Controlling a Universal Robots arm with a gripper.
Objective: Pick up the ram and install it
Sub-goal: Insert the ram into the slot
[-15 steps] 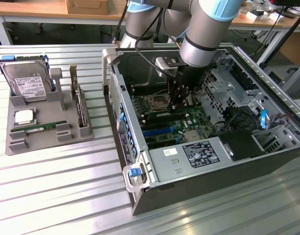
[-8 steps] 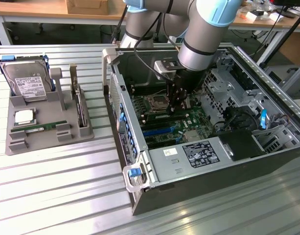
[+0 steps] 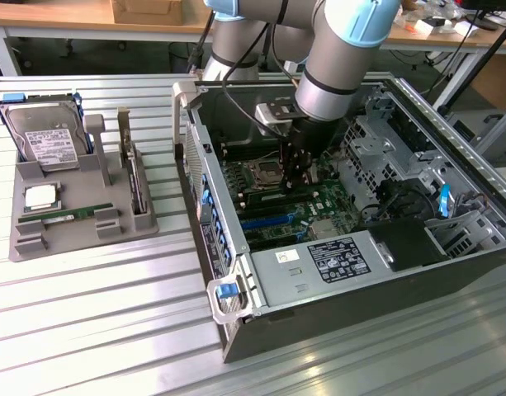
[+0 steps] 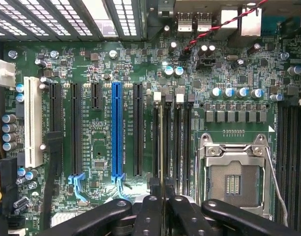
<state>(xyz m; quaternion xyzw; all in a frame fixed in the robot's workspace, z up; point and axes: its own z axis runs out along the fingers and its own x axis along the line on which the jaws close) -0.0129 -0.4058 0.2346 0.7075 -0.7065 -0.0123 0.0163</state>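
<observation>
End effector (image 4: 161, 194) pinching ram (image 4: 161, 147) edge-on over motherboard (image 4: 101, 142) slots.

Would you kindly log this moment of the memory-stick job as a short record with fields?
Gripper: gripper down inside the open computer case, over the motherboard, shut on the ram
Ram: stands on edge in a memory slot beside the empty processor socket
Other stick: second ram stick lies in the grey holder at the exterior view's left
Holder also carries: hard drive, processor chip
Surface: metal table
</observation>
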